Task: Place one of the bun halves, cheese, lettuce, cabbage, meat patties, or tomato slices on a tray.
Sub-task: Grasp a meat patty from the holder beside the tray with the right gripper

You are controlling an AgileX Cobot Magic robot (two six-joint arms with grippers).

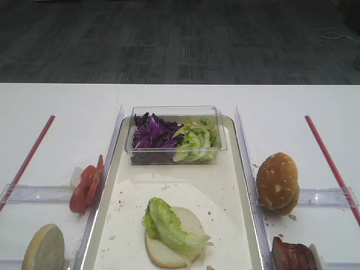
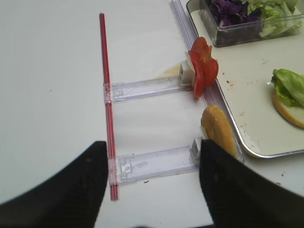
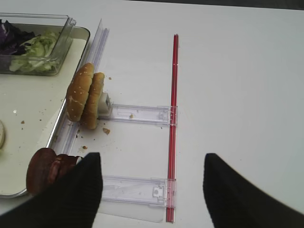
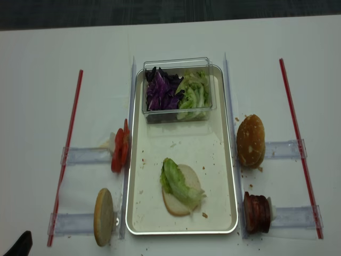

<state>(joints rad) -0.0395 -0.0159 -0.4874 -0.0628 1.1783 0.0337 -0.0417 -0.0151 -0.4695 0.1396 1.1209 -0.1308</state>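
Lettuce (image 4: 180, 184): one light green ruffled leaf lies draped over a pale bun base (image 4: 176, 201) on the tray (image 4: 224, 176), toward the tray's near edge and about midway between its long sides. Leaf overhangs the base on the left and right sides.

Clear plastic box (image 4: 178, 63) sits on the tray at the far end; purple cabbage (image 4: 161, 92) fills its left half, more lettuce the right half.

Table (image 4: 42, 64), left of the tray: tomato slices (image 4: 120, 150) stand on edge against a clear plastic holder, just beside the tray's left rim. Nearer the table's front edge, another bun half (image 4: 103, 216) stands on edge in a second holder, pale face showing.

Right of the tray: sesame bun tops (image 4: 251, 141) stand on edge, two together as far as the right wrist view shows, just beside the right rim. Meat patties (image 4: 257, 213) stand stacked on edge nearer the front, also beside that rim. Crumbs scattered on tray and table.

Red strips (image 4: 296, 138) run front-to-back along the outer ends of the holders on both sides.

Right gripper (image 3: 152, 190): fingers spread wide, nothing between them, over the table right of the patties. Left gripper (image 2: 152, 185): fingers also spread apart, nothing held, over the table near the standing bun half; only a dark tip of it appears at the near left corner of the overhead view.
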